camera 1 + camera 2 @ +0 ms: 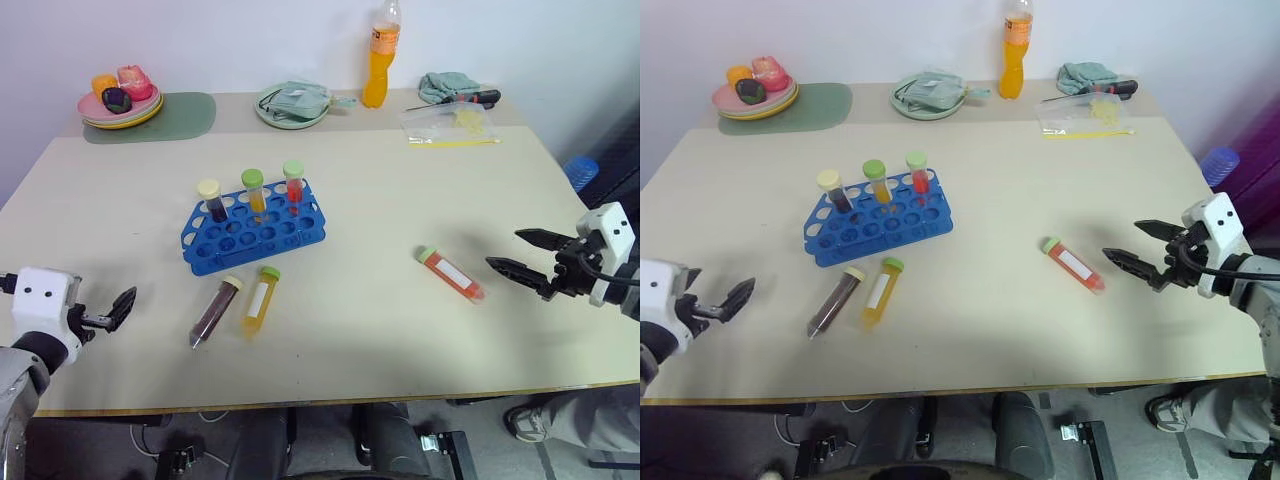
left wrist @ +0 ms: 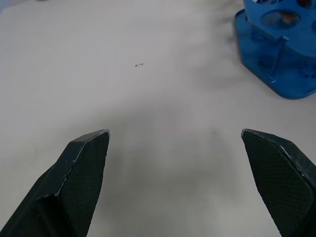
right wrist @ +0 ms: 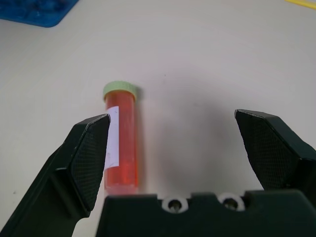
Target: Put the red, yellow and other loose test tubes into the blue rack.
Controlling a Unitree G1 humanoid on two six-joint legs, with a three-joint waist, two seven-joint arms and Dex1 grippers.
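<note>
Nearest to me, my two grippers hang low over the left and right sides of the table (image 1: 400,330). The left gripper (image 1: 118,309) sits at the near left corner with its fingers spread wide and nothing between them. The right gripper (image 1: 527,257) is at the right side, its fingers also spread wide and empty, pointing toward the red tube (image 1: 451,274).

By my reading the task is about half done. The blue rack (image 1: 254,229) stands left of the table's centre, and three capped tubes already stand upright in its back row: a dark one with a pale cap, a yellow one and a red one, both with green caps. Three loose tubes remain flat on the table.

The red tube lies alone to the right of centre, just ahead of my right fingers but not touching them. It is clear plastic filled with red-orange liquid, with a green cap and a white label along its side. The dark tube (image 1: 214,311), purple-brown with a pale yellow cap, and the yellow tube (image 1: 260,299), with a green cap and a white label, lie side by side just in front of the rack, caps toward it.
</note>
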